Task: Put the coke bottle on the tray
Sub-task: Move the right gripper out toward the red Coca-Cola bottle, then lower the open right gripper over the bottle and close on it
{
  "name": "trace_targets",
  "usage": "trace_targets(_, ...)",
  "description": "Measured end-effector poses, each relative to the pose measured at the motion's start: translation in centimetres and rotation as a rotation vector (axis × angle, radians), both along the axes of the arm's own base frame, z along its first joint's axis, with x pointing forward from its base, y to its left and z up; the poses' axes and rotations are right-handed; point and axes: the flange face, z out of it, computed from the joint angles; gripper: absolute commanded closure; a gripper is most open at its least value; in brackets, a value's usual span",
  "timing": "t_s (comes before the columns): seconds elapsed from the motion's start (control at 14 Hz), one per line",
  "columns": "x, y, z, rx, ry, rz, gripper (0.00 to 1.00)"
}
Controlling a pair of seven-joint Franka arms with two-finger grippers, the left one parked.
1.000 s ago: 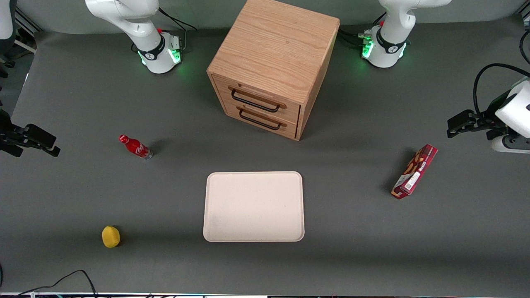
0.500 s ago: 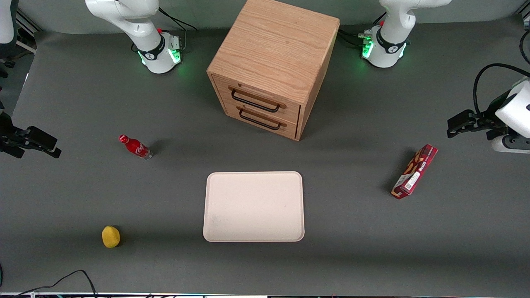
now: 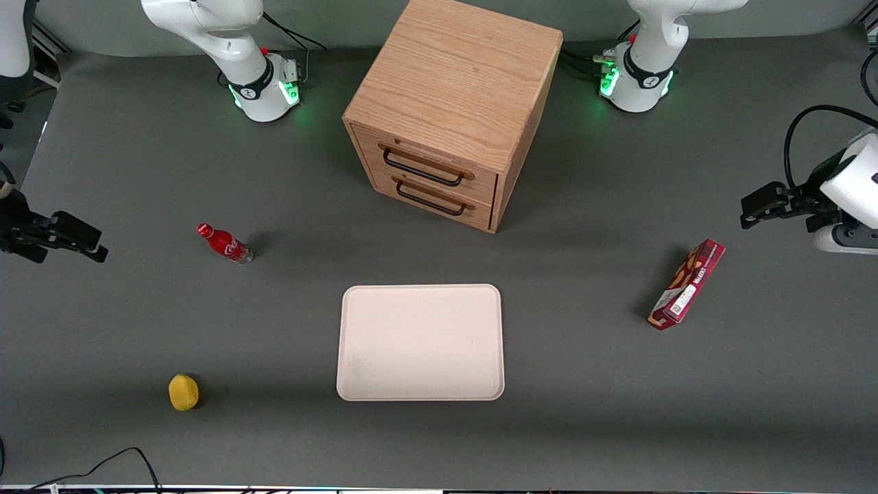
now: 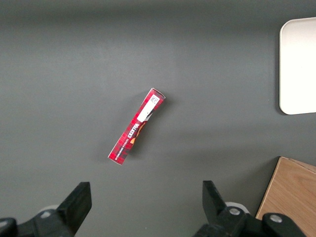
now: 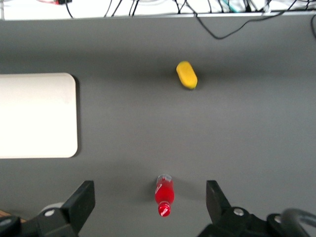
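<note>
A dark grey mat covers the table (image 3: 137, 329), and a pale strip with cables runs along its edge nearest the front camera. The wooden drawer cabinet (image 3: 449, 113) is the largest thing on it, standing between the two arm bases with its two black-handled drawers shut. In front of the cabinet, nearer the front camera, the cream tray (image 3: 420, 342) lies flat and bare. A long red snack box (image 3: 686, 284) lies toward the parked arm's end of the table, well apart from the tray. The coke bottle (image 3: 225, 243) stands upright on the mat toward the working arm's end, well apart from the tray, its red cap pointing up. A yellow lemon (image 3: 183, 392) sits nearer the front camera than the bottle.

The right arm reaches in from the working end of the table, raised above the mat. Its gripper (image 3: 68, 237) hangs well clear of the bottle, holding nothing, with its black fingers (image 5: 81, 202) spread wide; the wrist view shows the bottle (image 5: 164, 193) on the mat between them.
</note>
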Motion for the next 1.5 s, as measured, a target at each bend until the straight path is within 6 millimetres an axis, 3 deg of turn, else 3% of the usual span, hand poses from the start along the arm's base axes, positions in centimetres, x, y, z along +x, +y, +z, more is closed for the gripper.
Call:
trace_targets(0.43,-0.1,1.6,-7.3,0.004,0.060,0.027,0.00)
trace_targets(0.71,-4.4,3.4,-15.3,0.001,0.034,0.058,0.00)
trace_targets(0.93,-8.0,3.2,-20.6,-0.002,0.046,0.057,0.00)
trace_targets(1.21,-9.8,2.9,-23.3,-0.004,0.090,0.057,0.03)
trace_targets(1.5,-10.6,-0.7,-24.6,-0.006,0.087,0.071,0.10)
